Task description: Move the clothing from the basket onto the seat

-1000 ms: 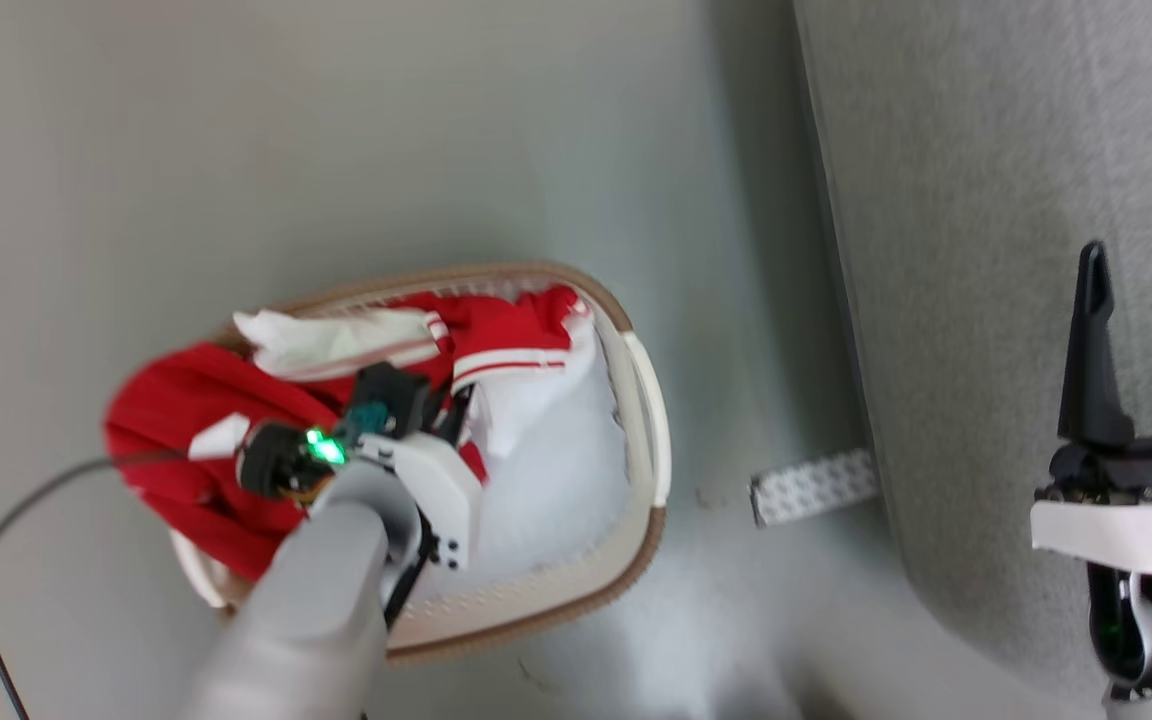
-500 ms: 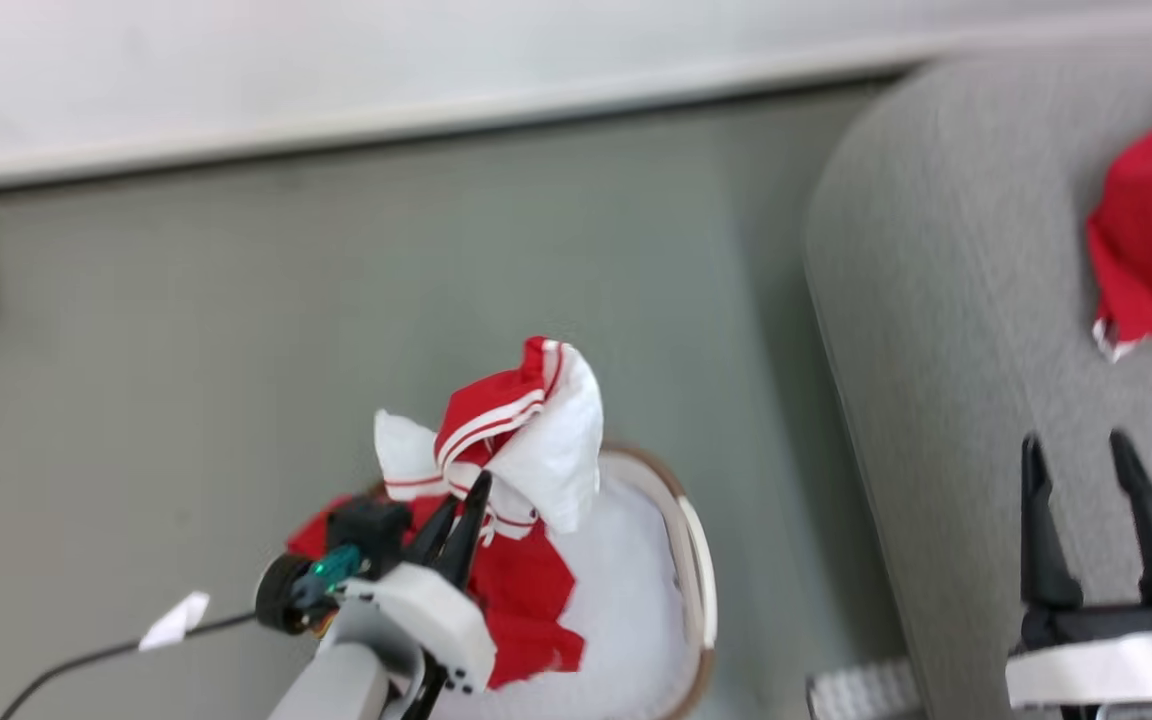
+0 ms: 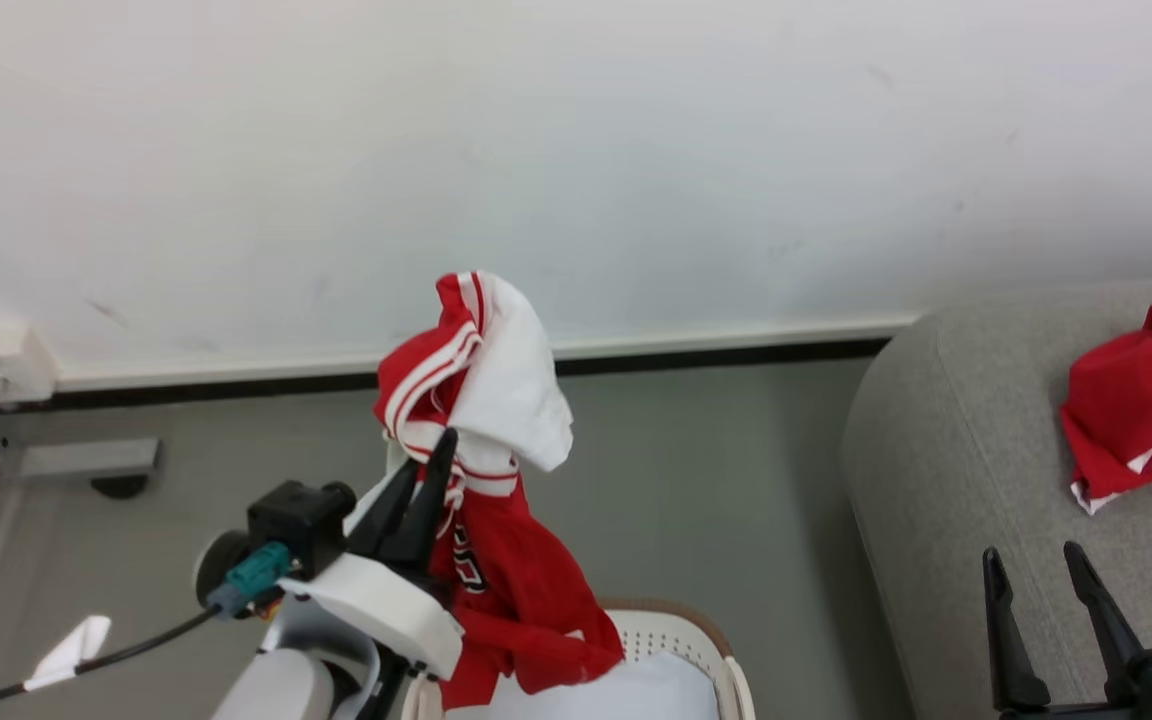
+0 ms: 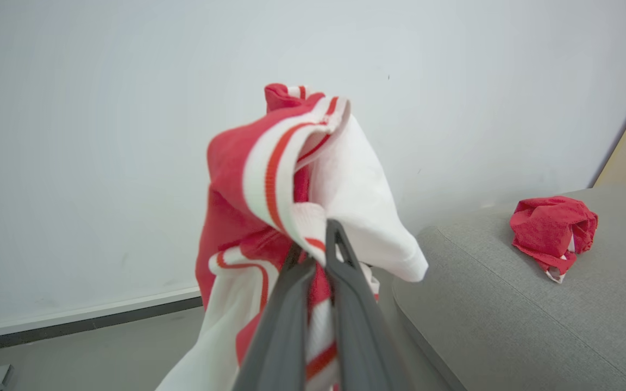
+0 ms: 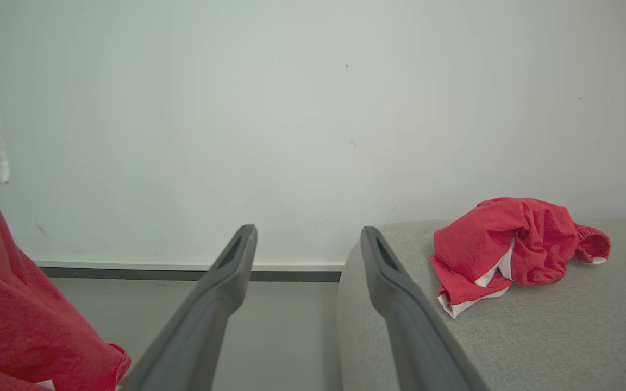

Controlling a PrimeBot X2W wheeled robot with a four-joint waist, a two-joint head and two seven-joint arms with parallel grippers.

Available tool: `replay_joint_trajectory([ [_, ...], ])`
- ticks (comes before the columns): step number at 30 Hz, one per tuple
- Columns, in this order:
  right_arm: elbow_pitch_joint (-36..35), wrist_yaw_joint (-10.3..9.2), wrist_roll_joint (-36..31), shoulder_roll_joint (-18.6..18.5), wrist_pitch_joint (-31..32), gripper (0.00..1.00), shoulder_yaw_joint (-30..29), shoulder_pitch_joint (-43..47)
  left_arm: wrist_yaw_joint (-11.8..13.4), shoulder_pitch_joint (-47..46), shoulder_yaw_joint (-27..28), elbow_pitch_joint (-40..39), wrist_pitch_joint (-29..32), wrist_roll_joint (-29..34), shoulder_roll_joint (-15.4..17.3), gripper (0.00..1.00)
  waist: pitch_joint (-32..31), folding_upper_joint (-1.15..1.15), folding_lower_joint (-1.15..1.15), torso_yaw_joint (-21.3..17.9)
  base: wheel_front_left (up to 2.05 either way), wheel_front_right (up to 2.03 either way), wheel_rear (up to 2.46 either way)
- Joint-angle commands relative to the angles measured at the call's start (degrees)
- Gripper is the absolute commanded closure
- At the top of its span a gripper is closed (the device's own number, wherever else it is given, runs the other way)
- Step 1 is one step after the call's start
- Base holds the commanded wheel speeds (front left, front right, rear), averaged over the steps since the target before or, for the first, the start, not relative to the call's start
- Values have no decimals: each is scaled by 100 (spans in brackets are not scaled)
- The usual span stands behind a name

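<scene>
Red clothing point(image 3: 511, 580) clenched in left gripper point(image 3: 433, 452) above basket point(image 3: 681, 625) rim; right gripper point(image 3: 1029, 550) jaws spread over seat point(image 3: 946, 470)

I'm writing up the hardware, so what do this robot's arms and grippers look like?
The left gripper and right gripper each have two long dark tapering fingers. The left arm has a white wrist housing, a pale grey forearm, a black module with a teal connector, and a black cable carrying a white tag.
</scene>
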Motion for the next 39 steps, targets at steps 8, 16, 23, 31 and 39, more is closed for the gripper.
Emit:
replay_joint_trajectory([
  [8,81,-15,61,-13,-17,0,200,230,195,141,174,-787,423,-53,278,100,-472,0,3,9,0,0,0],
  [16,79,-15,66,-12,-17,0,390,341,296,207,198,-1066,579,-119,333,100,-588,0,3,-76,0,0,0],
  [23,57,-15,1,-13,-17,0,433,292,300,164,127,-1111,617,-127,333,100,-536,0,3,-91,0,0,0],
  [31,18,-15,-62,-12,-17,0,530,239,308,78,55,-1076,563,-134,271,100,-498,0,3,-89,0,0,0],
  [39,146,-15,-171,-12,-17,0,1528,-157,310,-6,-79,-1136,593,-129,195,100,-441,0,3,-126,0,0,0],
])
